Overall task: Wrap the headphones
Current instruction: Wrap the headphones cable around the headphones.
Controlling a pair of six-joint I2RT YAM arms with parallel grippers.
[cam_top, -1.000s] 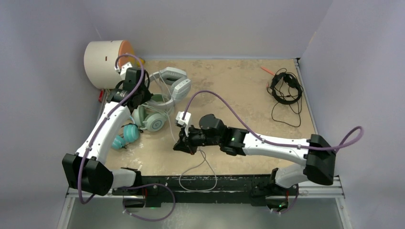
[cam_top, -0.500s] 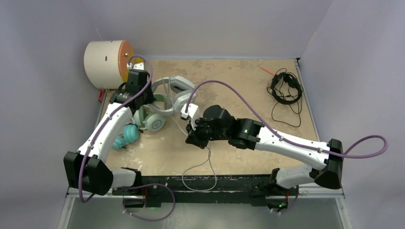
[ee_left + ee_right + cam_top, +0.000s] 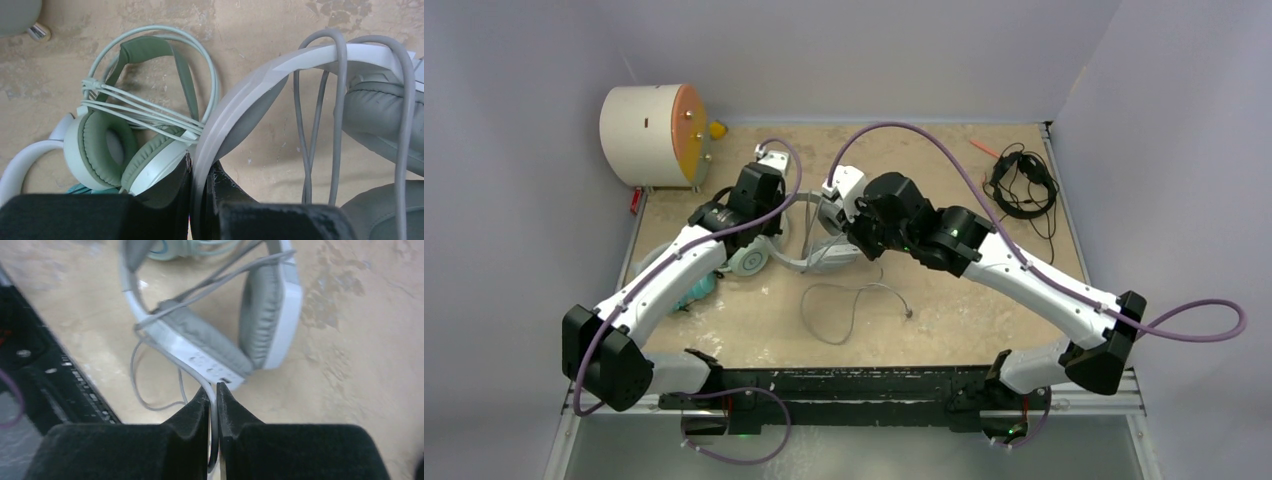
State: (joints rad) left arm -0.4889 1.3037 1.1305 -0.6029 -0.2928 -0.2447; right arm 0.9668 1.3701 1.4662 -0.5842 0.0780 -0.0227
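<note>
- The white-and-grey headset (image 3: 272,300) was held between both arms. The left gripper (image 3: 201,167) pinched its band, and its cups lay just beyond the right gripper (image 3: 212,392). We judged that if the arms pulled apart, the band could twist out of the left jaws.
- The mint-green headset (image 3: 107,145) lay just left of the left gripper. It seemed to touch the white band, though the close view left us unsure. A lift might drag it along.
- The grey cord (image 3: 340,115) was clamped between the right gripper's pressed-together fingers, with turns draped over the band to the right of the left gripper. Slack behind the right gripper could snag, or let those turns slide off.
</note>
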